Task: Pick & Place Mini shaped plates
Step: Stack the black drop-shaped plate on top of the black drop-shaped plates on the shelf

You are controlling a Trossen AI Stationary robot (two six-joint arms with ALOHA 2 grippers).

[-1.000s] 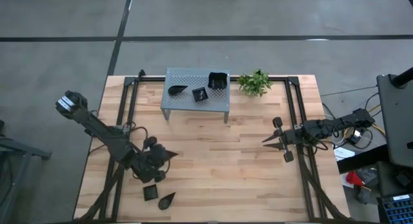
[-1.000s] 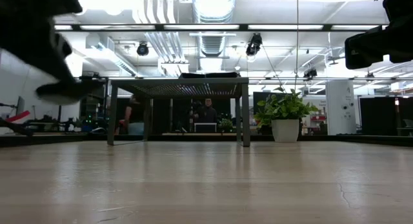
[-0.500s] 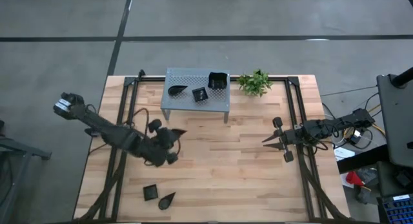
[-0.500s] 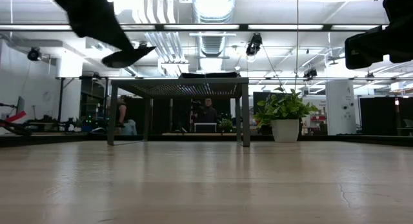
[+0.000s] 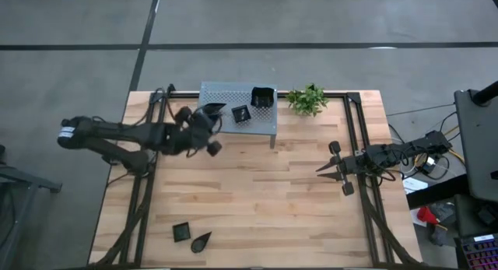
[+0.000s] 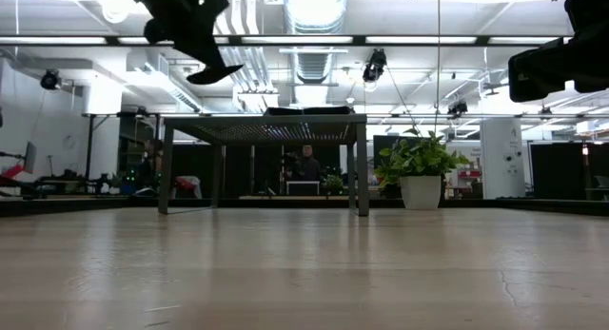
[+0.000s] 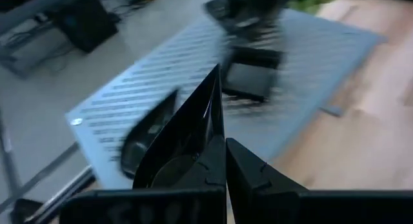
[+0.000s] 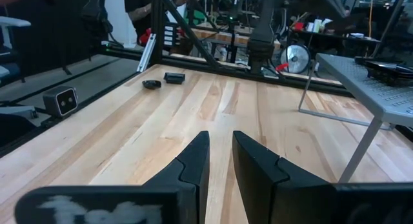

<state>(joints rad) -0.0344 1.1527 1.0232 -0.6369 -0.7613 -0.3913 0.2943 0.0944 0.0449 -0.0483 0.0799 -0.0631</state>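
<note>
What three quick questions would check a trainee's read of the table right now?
1. True or false: the left tool grips a leaf-shaped plate.
2. How many plates lie on the grey shelf?
3. The two loose plates on the table lie: A under the shelf, B at its left side, far from the shelf, C at its right edge.
Key: 1 true; 2 three; 3 B.

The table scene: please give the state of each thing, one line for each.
Left claw: shut on a leaf plate, raised beside the shelf.
Right claw: slightly apart, empty, waiting at the right side.
Shelf: upright, carrying three plates.
Big square plate: on the shelf.
Small square plate: on the shelf.
Two plates: on the table, near edge.
Plant: upright.
</note>
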